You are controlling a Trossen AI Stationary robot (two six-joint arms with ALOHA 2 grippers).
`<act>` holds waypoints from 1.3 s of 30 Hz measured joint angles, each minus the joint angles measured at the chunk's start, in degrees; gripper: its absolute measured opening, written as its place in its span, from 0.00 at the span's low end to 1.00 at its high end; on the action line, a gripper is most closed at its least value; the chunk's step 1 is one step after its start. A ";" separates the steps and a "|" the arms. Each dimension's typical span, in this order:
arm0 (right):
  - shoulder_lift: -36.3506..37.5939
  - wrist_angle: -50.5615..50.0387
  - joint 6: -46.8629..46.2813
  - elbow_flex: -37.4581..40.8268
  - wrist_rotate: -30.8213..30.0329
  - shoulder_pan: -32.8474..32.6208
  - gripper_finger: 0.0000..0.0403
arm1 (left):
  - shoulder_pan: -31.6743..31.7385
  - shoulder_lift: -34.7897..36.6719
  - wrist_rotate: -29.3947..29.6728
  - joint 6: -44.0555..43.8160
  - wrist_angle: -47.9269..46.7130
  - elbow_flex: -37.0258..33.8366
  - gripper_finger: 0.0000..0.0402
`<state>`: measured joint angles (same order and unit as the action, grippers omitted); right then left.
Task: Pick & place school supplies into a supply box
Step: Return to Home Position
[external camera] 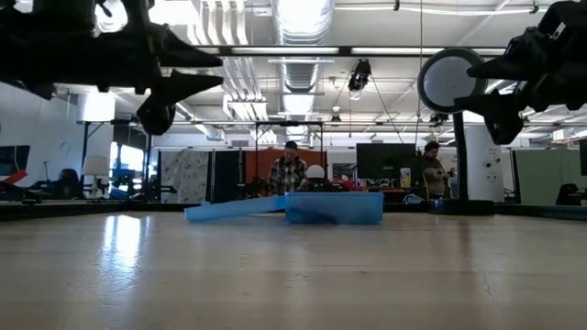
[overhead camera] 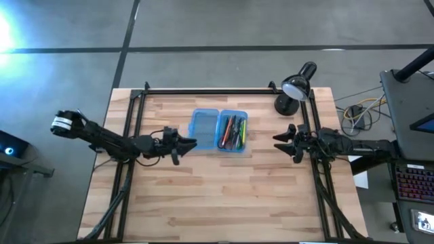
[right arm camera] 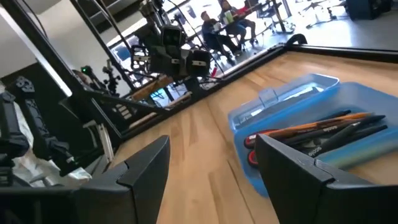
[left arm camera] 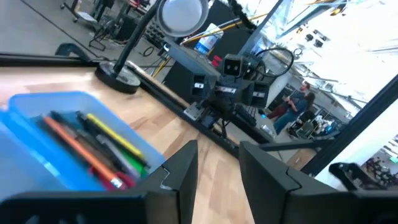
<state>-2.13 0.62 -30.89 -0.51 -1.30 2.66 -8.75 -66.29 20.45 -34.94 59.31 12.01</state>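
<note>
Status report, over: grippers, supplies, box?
Left gripper, right gripper open, empty, either side of supply box. Pens in its right half. Lamp at far right corner, clear of box.

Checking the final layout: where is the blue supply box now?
In the high view the supply box lies open on the table between the left gripper and right gripper, nearer the left one.

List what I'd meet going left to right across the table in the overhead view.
From the left: left gripper, jaws open → empty half of the blue box → its other half, holding the pens → right gripper, jaws open. The desk lamp overlaps the right gripper sideways, so I leave it out.
</note>
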 joint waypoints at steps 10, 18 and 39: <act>-0.25 0.00 0.00 0.00 -0.19 0.02 0.56 | 0.00 4.52 0.57 1.02 -0.10 -7.14 0.25; -0.18 0.00 0.00 0.00 -0.19 0.02 0.56 | 0.00 4.69 2.32 9.33 6.13 -11.50 0.25; -0.25 0.03 0.00 0.00 -0.19 0.00 0.56 | 0.00 4.77 1.18 8.01 -2.87 -11.29 0.25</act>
<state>-2.37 0.64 -30.89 -0.51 -1.50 2.66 -8.75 -61.52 21.63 -26.93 56.44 0.73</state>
